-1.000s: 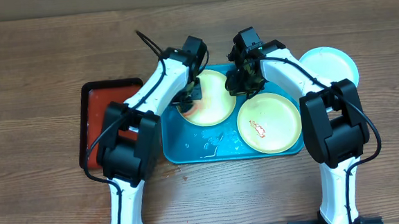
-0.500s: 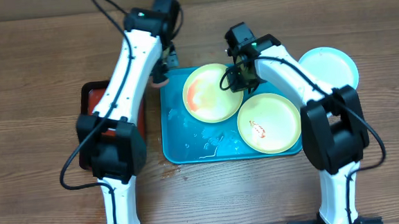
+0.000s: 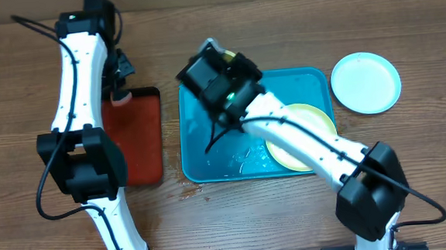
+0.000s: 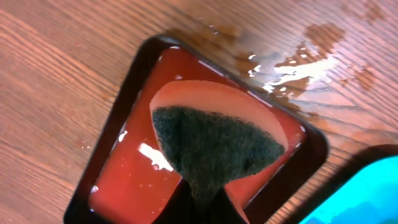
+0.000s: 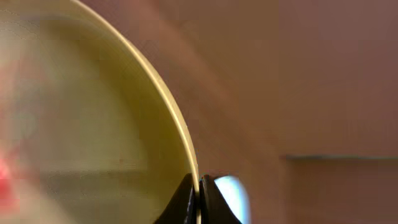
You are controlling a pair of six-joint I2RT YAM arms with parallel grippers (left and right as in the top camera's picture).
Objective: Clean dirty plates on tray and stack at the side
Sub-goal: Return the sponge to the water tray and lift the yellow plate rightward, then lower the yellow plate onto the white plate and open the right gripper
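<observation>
My right gripper (image 5: 199,194) is shut on the rim of a yellow-green plate (image 5: 93,118) with a red smear. It holds the plate tilted high above the turquoise tray (image 3: 298,82). In the overhead view the raised gripper (image 3: 211,60) hides most of that plate. A second yellow-green plate (image 3: 316,119) lies on the tray's right side, partly under the arm. The light blue plate (image 3: 365,83) lies on the table right of the tray. My left gripper (image 4: 205,208) is shut on a sponge (image 4: 214,146) with a dark green scouring face, held over the red tray (image 4: 127,180).
The black-rimmed red tray (image 3: 135,138) sits left of the turquoise tray. Water drops lie on the turquoise tray floor (image 3: 237,161). A wet patch (image 4: 292,62) marks the wood beside the red tray. A cardboard wall runs along the table's far edge.
My left arm has swung left with the sponge, from the plate to over the red tray. My right gripper has lifted the yellow-green plate off the turquoise tray, up and to the left.
</observation>
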